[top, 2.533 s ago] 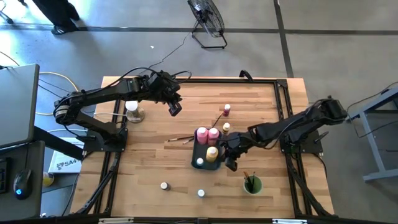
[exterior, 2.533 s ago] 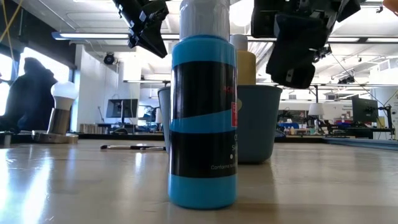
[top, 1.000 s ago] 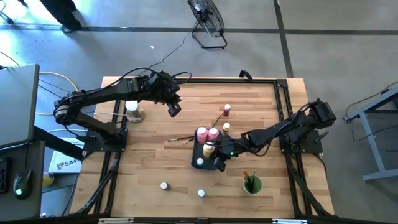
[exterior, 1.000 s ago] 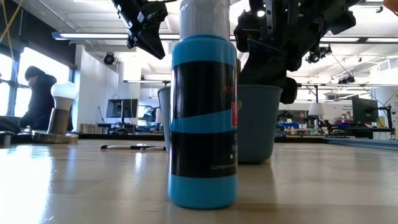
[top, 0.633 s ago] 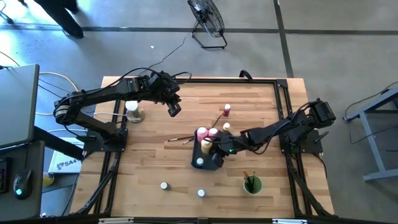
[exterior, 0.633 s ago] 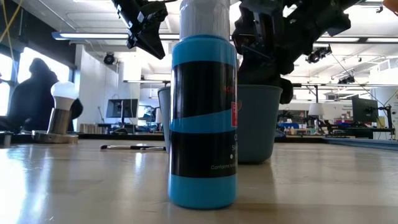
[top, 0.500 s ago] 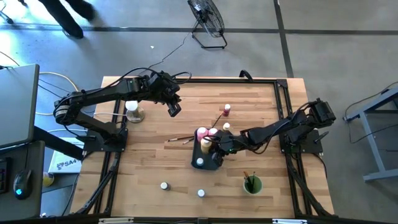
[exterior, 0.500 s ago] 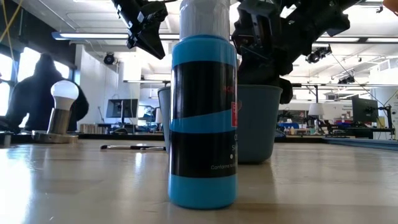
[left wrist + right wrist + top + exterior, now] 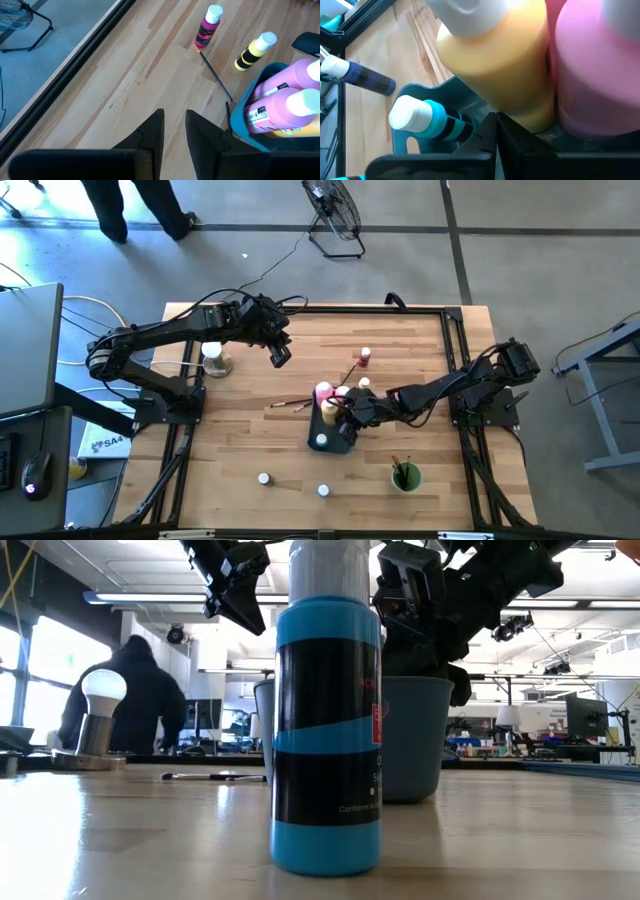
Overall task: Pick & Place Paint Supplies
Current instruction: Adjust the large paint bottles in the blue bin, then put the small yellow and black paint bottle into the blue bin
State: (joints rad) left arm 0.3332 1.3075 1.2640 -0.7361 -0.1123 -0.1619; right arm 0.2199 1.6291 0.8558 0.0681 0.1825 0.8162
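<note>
Hidden and cut-off bits

From above I lose part of the blue-grey tray (image 9: 322, 442) under the right gripper (image 9: 350, 412); my right wrist camera crops the yellow bottle (image 9: 505, 65) and pink bottle (image 9: 595, 70); the low view's blue bottle (image 9: 327, 730) loses its cap.

Table (image 9: 420, 345): pale wood planks, smooth, faint sheen; black metal frame at the edges.
Tray (image 9: 415, 97): blue-grey plastic, smooth, matt.
Yellow bottle (image 9: 492, 65): smooth plastic, soft gloss, white plastic cap.
Pink bottle (image 9: 597, 70): smooth glossy plastic.
Blue bottle (image 9: 327, 730): glossy plastic, black printed label.
Small jars (image 9: 206, 28): plastic, banded labels, pale caps.
Paintbrush (image 9: 215, 76): thin, dark, smooth handle.
Green cup (image 9: 406, 477): plastic look, matt.
Left gripper (image 9: 174, 132): dark matt plastic fingers.
Right gripper (image 9: 492, 142): dark matt body.
Floor (image 9: 520, 250): grey concrete, dull.
</note>
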